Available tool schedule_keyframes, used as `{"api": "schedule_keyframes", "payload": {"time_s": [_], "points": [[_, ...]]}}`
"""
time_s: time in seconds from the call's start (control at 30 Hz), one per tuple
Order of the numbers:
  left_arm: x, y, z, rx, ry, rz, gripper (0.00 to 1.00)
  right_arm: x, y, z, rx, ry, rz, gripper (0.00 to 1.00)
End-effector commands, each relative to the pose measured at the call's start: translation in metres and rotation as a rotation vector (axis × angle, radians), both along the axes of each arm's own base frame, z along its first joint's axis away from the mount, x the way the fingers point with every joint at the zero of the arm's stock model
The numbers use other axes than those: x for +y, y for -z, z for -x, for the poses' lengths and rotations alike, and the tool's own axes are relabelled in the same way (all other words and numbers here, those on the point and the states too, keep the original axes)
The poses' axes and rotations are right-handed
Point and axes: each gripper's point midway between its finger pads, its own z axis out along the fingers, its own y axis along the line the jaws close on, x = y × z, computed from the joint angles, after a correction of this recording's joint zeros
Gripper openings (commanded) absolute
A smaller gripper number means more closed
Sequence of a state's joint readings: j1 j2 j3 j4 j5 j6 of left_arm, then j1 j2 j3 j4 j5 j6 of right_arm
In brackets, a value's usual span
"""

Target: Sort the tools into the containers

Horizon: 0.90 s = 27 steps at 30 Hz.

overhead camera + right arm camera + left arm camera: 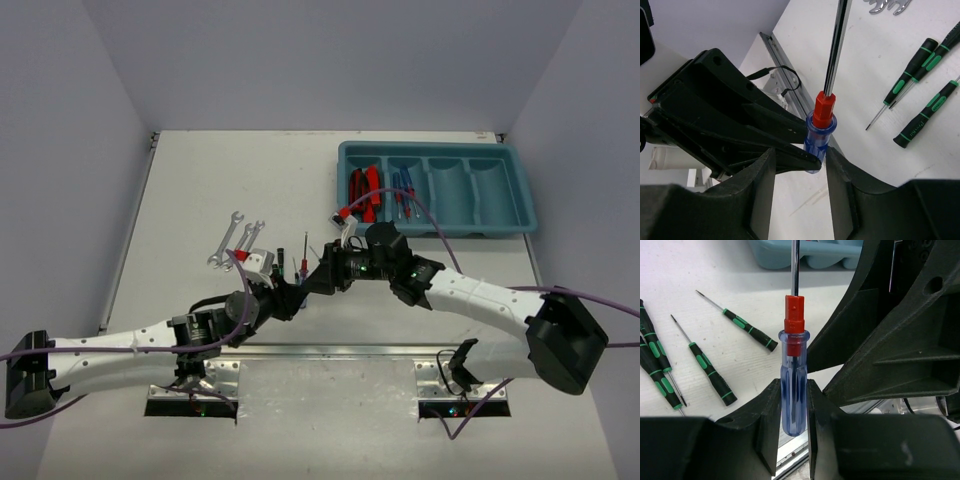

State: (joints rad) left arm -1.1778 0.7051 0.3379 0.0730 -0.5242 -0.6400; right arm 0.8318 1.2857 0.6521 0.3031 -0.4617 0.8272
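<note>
We are clamping the blue-handled screwdriver (pixel 793 365) in our left gripper (pixel 792 387). Its two fingers (pixel 767 420) are pressing against opposite sides of the clear blue handle. The red collar and steel shaft are pointing away from the gripper, toward the far edge of the tabletop (pixel 200 180). We are holding the tool off the surface, nearer the near edge than the far edge and about halfway between the left and right edges.

We are keeping our right gripper (pixel 800 155) open, with its fingers (pixel 757 195) spread on either side of that same handle. We cannot tell whether either finger is touching it. Seen from above, the two grippers are meeting tip to tip around the screwdriver.

The teal tray (pixel 520 215) is sitting in the far right corner, its long side running along the far edge. Red-and-black tools (pixel 365 190) are lying in the compartment nearest the left edge, and more blue-handled screwdrivers (pixel 403 190) are lying in the one beside it.

Several black screwdrivers (pixel 707 370) with green marks are lying loose on the surface just beside our left gripper, on its far-edge side. The silver wrenches (pixel 235 240) are lying farther toward the left edge, fanned out and overlapping at one end.
</note>
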Motion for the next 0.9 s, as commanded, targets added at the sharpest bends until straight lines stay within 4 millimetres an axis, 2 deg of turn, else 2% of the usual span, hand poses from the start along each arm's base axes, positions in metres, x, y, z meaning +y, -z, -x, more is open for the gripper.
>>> {"api": "schedule_keyframes", "payload": {"time_s": [0.0,0.1,0.4,0.5,0.6,0.67,0.73,0.8,0.83,0.87], "points": [[-0.027,-0.047,0.012,-0.056,0.113,0.185,0.0,0.009,-0.03,-0.024,-0.114,0.1,-0.06,0.48],[-0.023,-0.045,0.011,-0.055,0.095,0.173,0.0,-0.001,-0.03,-0.028,-0.129,0.16,-0.041,0.58],[-0.024,-0.042,0.012,-0.049,0.103,0.171,0.0,-0.013,-0.034,-0.043,-0.117,0.283,-0.007,0.62],[-0.025,-0.043,0.012,-0.052,0.107,0.173,0.0,-0.006,-0.033,-0.042,-0.098,0.253,-0.009,0.55],[-0.024,-0.045,0.01,-0.053,0.093,0.177,0.01,0.002,-0.026,-0.035,-0.061,0.204,-0.012,0.38],[-0.023,-0.046,0.008,-0.056,0.078,0.176,0.1,0.006,-0.023,-0.029,-0.04,0.164,-0.022,0.24],[-0.022,-0.048,0.004,-0.064,0.064,0.155,0.26,0.01,-0.022,-0.021,-0.025,0.117,-0.038,0.05],[-0.019,-0.043,0.001,-0.058,0.04,0.116,0.38,0.011,-0.026,-0.018,-0.034,0.097,-0.052,0.0],[-0.016,-0.04,-0.002,-0.054,0.018,0.096,0.48,0.011,-0.027,-0.018,-0.042,0.091,-0.051,0.0],[-0.012,-0.038,-0.005,-0.042,-0.008,0.071,0.72,0.007,-0.027,-0.024,-0.065,0.114,-0.02,0.0]]}}
